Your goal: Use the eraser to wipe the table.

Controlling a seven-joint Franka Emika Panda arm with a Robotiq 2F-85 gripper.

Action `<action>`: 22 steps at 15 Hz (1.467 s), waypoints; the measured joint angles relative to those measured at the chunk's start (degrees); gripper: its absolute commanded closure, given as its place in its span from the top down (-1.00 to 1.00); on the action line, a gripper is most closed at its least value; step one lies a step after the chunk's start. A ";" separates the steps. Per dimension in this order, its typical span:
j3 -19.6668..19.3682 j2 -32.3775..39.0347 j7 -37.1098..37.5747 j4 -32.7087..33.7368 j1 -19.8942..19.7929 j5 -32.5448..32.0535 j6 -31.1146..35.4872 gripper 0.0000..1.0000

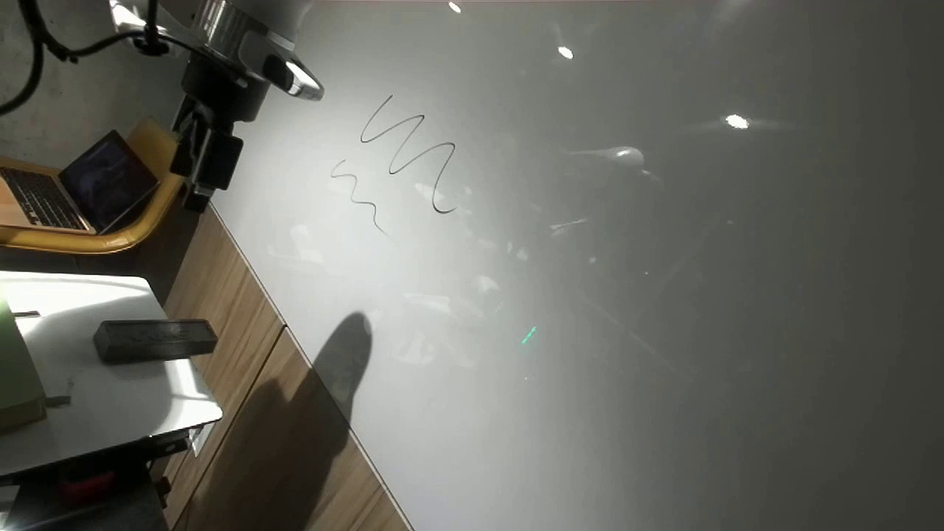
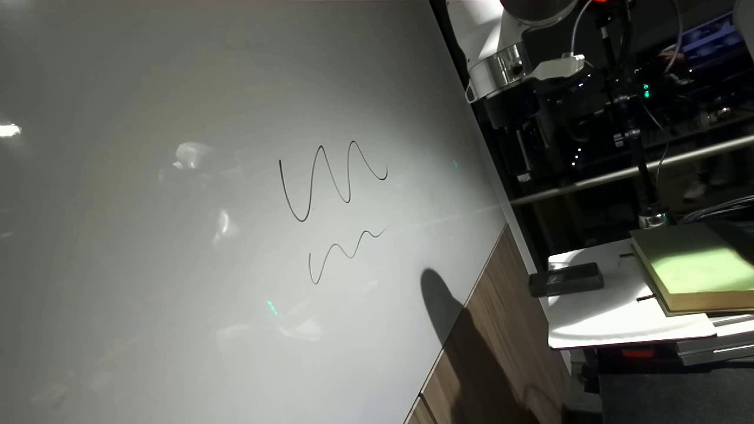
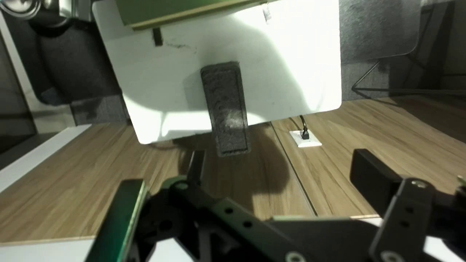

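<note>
Jaws: one pair, nearest the wrist camera, spread wide, apart from the eraser (image 3: 225,109).
Eraser: one, dark grey oblong block, lying on the small white desk (image 3: 160,80), one end projecting past the edge.
Book (image 2: 695,262): one, green-covered, same desk.
Table (image 1: 634,295): one, large, glossy, grey-white; two wavy black lines (image 2: 330,174) on it, one larger, seen in both exterior views.
Robot arm (image 2: 500,70): one, likewise in both exterior views.
Laptop (image 1: 110,184): one, open, on one yellow chair (image 1: 96,243); in an exterior view alone.
White plate (image 3: 307,143): one, with one black plug (image 3: 305,135), on the wood-grain surface (image 3: 91,189); wrist view alone.
</note>
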 measured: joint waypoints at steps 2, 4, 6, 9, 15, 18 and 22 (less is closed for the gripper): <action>0.63 1.21 -0.23 -0.03 -0.02 -2.94 3.86 1.00; 0.72 2.77 -0.27 -0.08 -0.13 -4.90 7.63 1.00; 0.72 4.92 -0.37 -0.21 -0.47 -6.02 11.56 1.00; 0.71 9.33 -0.37 -0.38 -0.94 -6.83 16.30 1.00; 0.71 19.82 -0.33 -0.44 -1.37 -6.86 21.48 1.00; 0.71 25.82 -0.38 -0.47 -1.31 -7.18 26.18 1.00; 0.29 33.18 1.60 -0.39 -2.06 -13.63 31.60 1.00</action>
